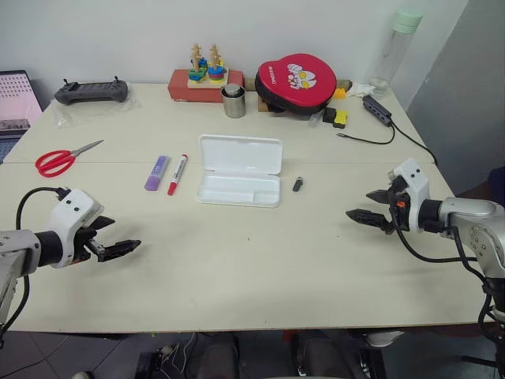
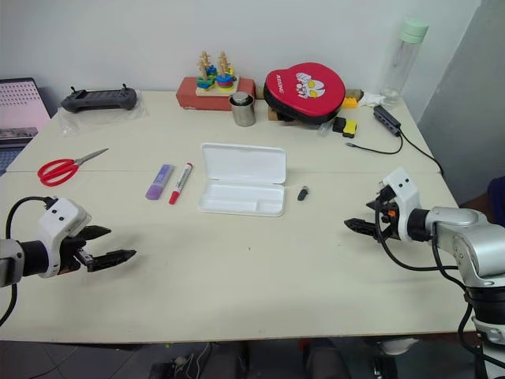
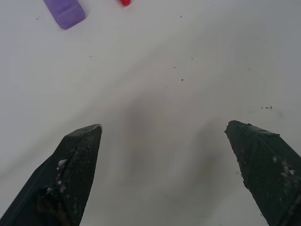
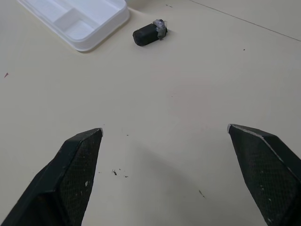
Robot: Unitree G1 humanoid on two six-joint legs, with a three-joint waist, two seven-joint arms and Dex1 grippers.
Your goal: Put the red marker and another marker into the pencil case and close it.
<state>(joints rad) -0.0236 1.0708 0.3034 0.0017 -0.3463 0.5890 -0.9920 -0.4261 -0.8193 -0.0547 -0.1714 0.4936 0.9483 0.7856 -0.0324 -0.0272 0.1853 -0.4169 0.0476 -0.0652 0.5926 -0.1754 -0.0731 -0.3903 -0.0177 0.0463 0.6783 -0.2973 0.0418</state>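
Observation:
The white pencil case (image 1: 239, 170) lies open in the middle of the table, lid folded back, tray empty. To its left lie the red marker (image 1: 177, 174) and the flat lavender marker (image 1: 156, 172), side by side. My left gripper (image 1: 118, 242) hovers open over bare table near the front left, well short of the markers; the lavender marker's end (image 3: 65, 11) and a red tip (image 3: 125, 2) show beyond its fingers. My right gripper (image 1: 364, 205) stands open at the right, apart from the case; a corner of the case (image 4: 77, 21) appears ahead of it.
A small black cap-like piece (image 1: 297, 185) lies just right of the case. Red scissors (image 1: 59, 160) rest at the left. Along the back stand a steel cup (image 1: 233, 102), a wooden stacking toy (image 1: 207, 73), a red pad (image 1: 296, 80), a controller (image 1: 91, 92), a bottle (image 1: 397, 47) and a cable (image 1: 377, 126).

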